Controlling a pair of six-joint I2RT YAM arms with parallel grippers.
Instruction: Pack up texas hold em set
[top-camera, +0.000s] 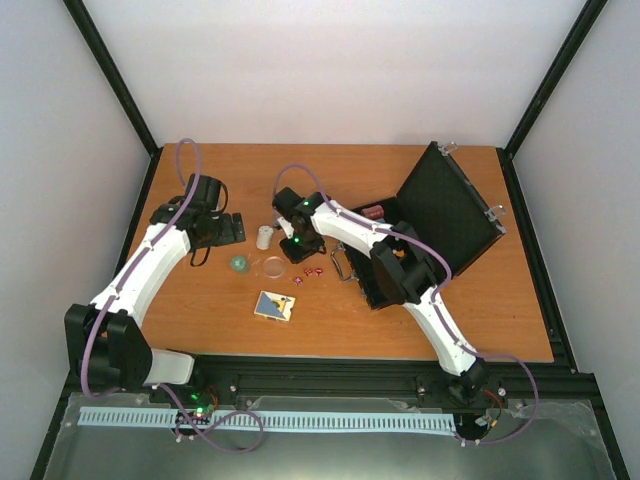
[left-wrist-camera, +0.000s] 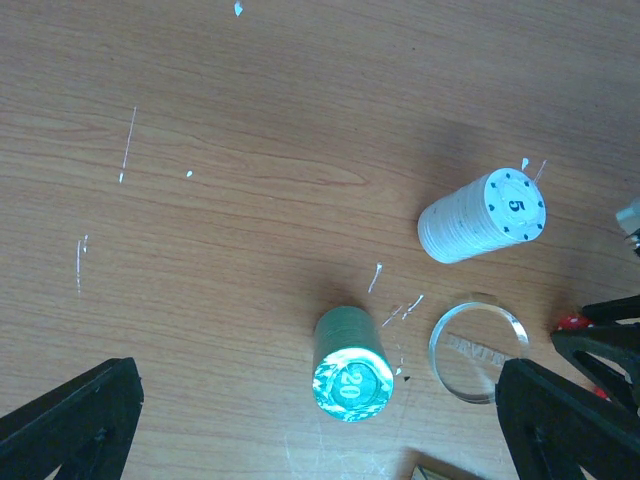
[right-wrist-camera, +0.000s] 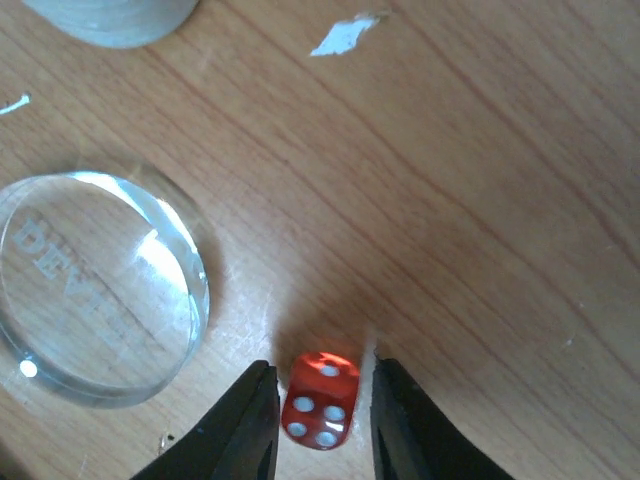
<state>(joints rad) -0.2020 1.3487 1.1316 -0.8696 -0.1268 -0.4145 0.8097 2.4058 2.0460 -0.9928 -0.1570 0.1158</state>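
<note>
The black case (top-camera: 440, 215) lies open at the right with red chips (top-camera: 374, 212) inside. A small red die (right-wrist-camera: 320, 402) sits on the wood between the fingers of my right gripper (right-wrist-camera: 322, 366). The jaws stand narrowly open around it, with slim gaps on both sides. Left of it lies the clear disc (right-wrist-camera: 95, 290). My left gripper (left-wrist-camera: 318, 385) hangs wide open above the teal chip stack (left-wrist-camera: 350, 363), with the white chip stack (left-wrist-camera: 483, 216) and the clear disc (left-wrist-camera: 477, 350) to the right. Three more red dice (top-camera: 312, 272) and the card deck (top-camera: 274, 306) lie nearer the front.
The case's lid (top-camera: 450, 205) stands tilted up at the back right, and its metal handle (top-camera: 343, 265) points at the dice. The two arms are close together over the loose pieces. Black frame posts (top-camera: 110, 70) stand at the table's back corners.
</note>
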